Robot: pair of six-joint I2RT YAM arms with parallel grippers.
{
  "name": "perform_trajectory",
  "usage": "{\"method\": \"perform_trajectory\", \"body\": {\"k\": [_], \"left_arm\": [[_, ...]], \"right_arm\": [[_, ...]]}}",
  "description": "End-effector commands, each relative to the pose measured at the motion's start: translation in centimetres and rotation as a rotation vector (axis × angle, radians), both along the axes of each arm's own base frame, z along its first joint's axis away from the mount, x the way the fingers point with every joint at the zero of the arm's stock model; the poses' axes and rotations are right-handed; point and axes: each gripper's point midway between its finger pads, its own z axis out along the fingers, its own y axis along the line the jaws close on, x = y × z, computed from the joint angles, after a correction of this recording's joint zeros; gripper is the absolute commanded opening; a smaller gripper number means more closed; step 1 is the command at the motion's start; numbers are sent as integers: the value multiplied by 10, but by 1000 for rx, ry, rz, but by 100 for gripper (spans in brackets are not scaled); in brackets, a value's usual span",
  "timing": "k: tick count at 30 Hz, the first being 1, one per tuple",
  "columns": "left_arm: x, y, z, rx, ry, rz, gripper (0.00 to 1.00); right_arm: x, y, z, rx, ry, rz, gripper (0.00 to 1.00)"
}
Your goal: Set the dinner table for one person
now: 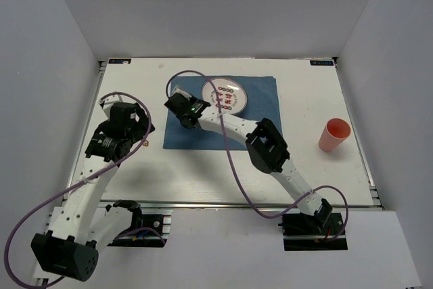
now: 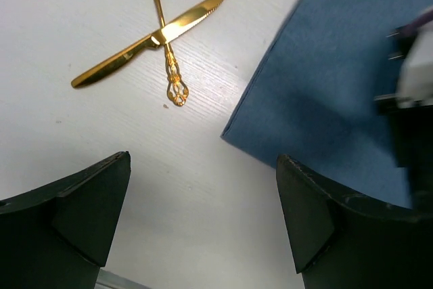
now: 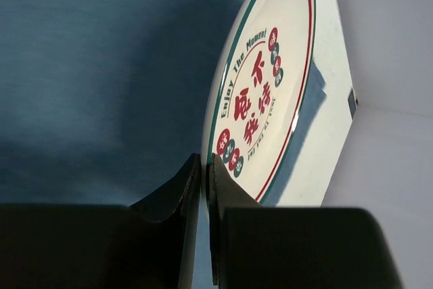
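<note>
White bench [image 1: 183,174] fills the walled cell, blue cloth [image 1: 260,126] at its 12 o'clock under a raised printed plate [image 1: 233,96]. Right pincer [image 3: 203,167] is clamped on the plate's rim; left pincer [image 2: 203,162] gapes wide at 9 o'clock over bare bench, crossed gold fork [image 2: 177,89] and knife [image 2: 196,15] ahead.

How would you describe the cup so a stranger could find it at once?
Start at the big white dinner table. Right of the blue cloth, near the table's right edge, the cup sits alone. It is the only pink thing there.
</note>
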Motion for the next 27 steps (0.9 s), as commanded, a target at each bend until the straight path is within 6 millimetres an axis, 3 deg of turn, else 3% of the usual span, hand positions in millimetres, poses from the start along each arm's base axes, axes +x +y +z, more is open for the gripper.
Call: {"method": "perform_trajectory", "body": {"k": [1, 7, 16, 23, 25, 26, 27], "left_arm": [[0, 11, 19, 11, -72, 66, 98], [4, 4, 12, 6, -37, 26, 98], [5, 2, 11, 0, -35, 10, 98], [5, 2, 12, -1, -38, 11, 98], [4, 3, 12, 2, -39, 16, 98], [4, 3, 12, 1, -38, 17, 98], [3, 3, 13, 1, -44, 18, 98]], "right_arm": [[8, 6, 16, -33, -63, -7, 0], [-5, 16, 2, -51, -49, 22, 0], [-19, 1, -10, -41, -3, -13, 0], [-30, 1, -23, -3, 27, -27, 0], [-33, 4, -21, 38, 38, -34, 16], [-37, 9, -20, 73, 57, -21, 31], [-37, 13, -9, 119, 49, -17, 40]]}}
